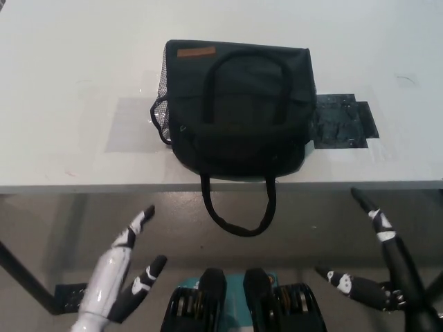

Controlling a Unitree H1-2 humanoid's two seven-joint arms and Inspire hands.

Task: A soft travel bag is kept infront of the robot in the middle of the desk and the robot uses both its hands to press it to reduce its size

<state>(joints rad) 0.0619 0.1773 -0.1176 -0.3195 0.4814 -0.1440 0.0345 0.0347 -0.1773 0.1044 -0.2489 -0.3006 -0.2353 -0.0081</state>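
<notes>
Both hands, left [121, 280] and right [381, 266], are spread above desk height, just in front of the desk [69, 104]; bag [235, 104] looks soft and floppy, so I'd squash its top.

No words, numbers or brand names can be read anywhere in the head view. The one thing that looks like a label is a small tan rectangular patch [196, 52] on the upper left of the soft black fabric travel bag [239, 104], and any lettering on it is too small and blurred to make out. The white markings on the black fingers of the right hand [377, 270] are shapes, not readable characters.
</notes>
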